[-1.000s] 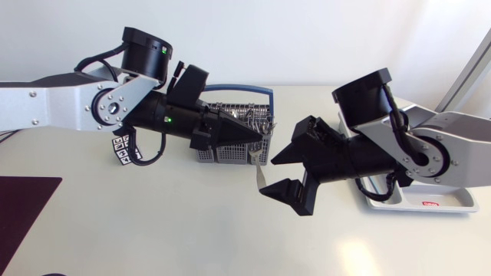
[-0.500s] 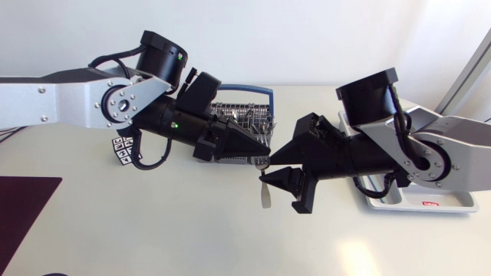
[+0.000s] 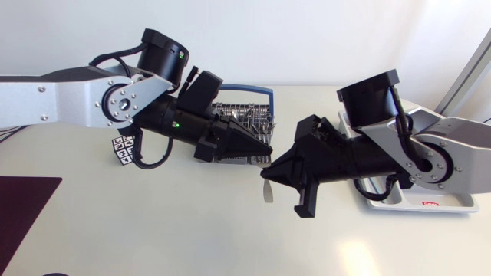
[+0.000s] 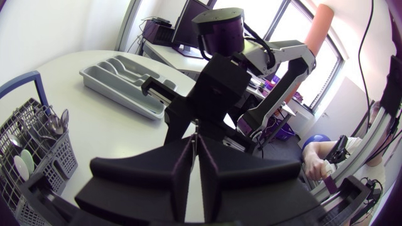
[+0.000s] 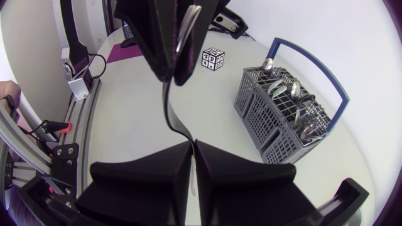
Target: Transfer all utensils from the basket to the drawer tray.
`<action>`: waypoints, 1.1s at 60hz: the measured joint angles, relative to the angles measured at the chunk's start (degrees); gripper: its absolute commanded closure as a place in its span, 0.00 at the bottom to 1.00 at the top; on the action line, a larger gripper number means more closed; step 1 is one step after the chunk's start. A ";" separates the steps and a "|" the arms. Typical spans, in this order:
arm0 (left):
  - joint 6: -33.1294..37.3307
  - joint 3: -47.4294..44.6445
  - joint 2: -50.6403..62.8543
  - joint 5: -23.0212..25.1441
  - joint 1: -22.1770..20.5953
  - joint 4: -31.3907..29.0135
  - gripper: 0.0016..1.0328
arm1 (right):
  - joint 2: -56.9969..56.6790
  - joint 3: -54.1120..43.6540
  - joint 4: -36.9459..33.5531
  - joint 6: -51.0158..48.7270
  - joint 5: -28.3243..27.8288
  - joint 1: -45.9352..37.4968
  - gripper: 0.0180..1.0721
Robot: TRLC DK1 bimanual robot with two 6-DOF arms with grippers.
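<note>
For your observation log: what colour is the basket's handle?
Blue; the handle shows best in the right wrist view.

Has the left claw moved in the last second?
Yes. The left gripper has come off the basket to its front corner, meeting the right gripper on a utensil.

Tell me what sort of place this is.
Probably a robotics test bench staged as a kitchen chore: a left arm and right arm over a white table, a cutlery basket, a grey drawer tray and a marker cube.
</note>
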 measured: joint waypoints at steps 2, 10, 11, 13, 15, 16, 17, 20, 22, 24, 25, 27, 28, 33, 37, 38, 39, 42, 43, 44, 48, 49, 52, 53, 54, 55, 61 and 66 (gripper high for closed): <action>0.00 0.33 0.00 0.00 -0.04 -0.11 0.61 | 0.00 0.00 -0.07 0.00 0.13 0.00 0.95; 0.00 2.97 0.00 -0.04 -0.04 0.07 0.41 | 0.02 -0.22 -0.83 0.07 0.87 0.00 0.95; 0.00 3.28 0.00 -0.07 -0.04 0.11 0.35 | 0.02 -0.26 -0.92 0.09 0.98 0.00 0.95; 0.00 3.96 0.00 -0.33 -0.04 0.13 0.33 | 0.02 -0.39 -1.22 0.24 1.20 -0.04 0.95; -0.02 4.57 0.00 -0.98 -0.04 0.39 0.32 | 0.02 -0.63 -1.49 0.24 1.25 -0.26 0.95; 0.00 4.79 0.00 -1.36 -0.09 0.48 0.31 | 0.02 -0.66 -1.60 0.24 1.25 -0.35 0.95; -0.02 5.01 0.00 -1.60 -0.11 0.52 0.27 | 0.02 -0.74 -1.75 0.24 1.31 -0.39 0.95; -0.04 5.66 0.00 -2.08 -0.15 0.55 0.19 | 0.02 -0.98 -2.19 0.24 1.68 -0.79 0.95; -0.09 6.19 0.00 -2.67 -0.20 0.52 0.13 | 0.02 -1.01 -2.80 0.24 2.01 -1.07 0.95; -0.26 6.95 0.00 -3.45 -0.20 0.52 0.12 | 0.07 -1.09 -3.17 0.24 2.80 -1.46 0.95; -0.42 7.30 0.00 -3.85 -0.20 0.55 0.11 | 0.07 -1.14 -3.19 0.24 3.02 -1.64 0.95; -1.07 8.20 0.00 -4.81 -0.20 0.79 0.11 | 0.07 -1.29 -3.17 0.24 4.22 -2.21 0.95; -1.27 8.59 0.00 -5.25 -0.20 1.03 0.11 | 0.07 -1.36 -3.19 0.24 4.79 -2.54 0.95; -3.87 11.34 0.00 -9.73 -0.17 3.23 0.11 | 0.24 -1.62 -3.17 0.24 8.11 -5.64 0.95; -5.70 13.55 0.00 -13.70 0.02 4.50 0.11 | 0.63 -1.60 -3.13 0.31 11.02 -9.20 0.95; -6.08 14.21 0.04 -14.86 0.15 4.63 0.11 | 0.74 -1.60 -3.13 0.48 11.58 -10.16 0.95; -6.38 14.93 0.07 -16.98 0.22 4.68 0.11 | 0.92 -1.57 -3.08 0.57 12.55 -11.65 0.95; -6.71 16.31 0.20 -20.92 0.57 5.09 0.11 | 1.51 -1.25 -2.84 1.03 15.43 -14.84 0.95; -6.78 16.59 0.26 -21.73 0.66 5.27 0.11 | 1.73 -1.09 -2.69 1.25 16.39 -15.78 0.95; -6.86 16.81 0.28 -22.86 0.83 5.38 0.11 | 2.10 -0.83 -2.45 1.73 17.55 -17.07 0.95; -6.84 16.98 0.55 -30.03 1.01 5.46 0.11 | 3.98 1.14 -1.84 2.69 21.99 -21.94 0.95; -6.47 16.96 0.70 -31.28 1.01 5.46 0.11 | 4.48 1.75 -1.53 3.06 23.02 -23.10 0.95; -5.81 16.70 1.20 -34.75 0.98 5.49 0.11 | 6.01 3.80 -0.61 3.63 26.14 -26.29 0.95; -5.42 16.41 1.29 -36.20 0.98 5.53 0.11 | 6.43 4.39 -0.33 3.78 27.12 -27.10 0.95; -5.25 16.15 1.40 -37.07 0.98 5.53 0.11 | 6.97 5.11 0.11 3.93 28.15 -28.06 0.95; -4.81 15.87 1.46 -37.77 0.98 5.53 0.11 | 7.39 5.66 0.44 4.15 28.83 -28.76 0.95; -2.95 12.92 1.55 -42.01 1.20 6.93 0.11 | 10.32 9.51 1.79 4.74 34.01 -32.94 0.95; -2.30 10.75 1.55 -43.60 2.12 8.33 0.11 | 14.10 13.73 2.01 5.03 38.21 -36.06 0.95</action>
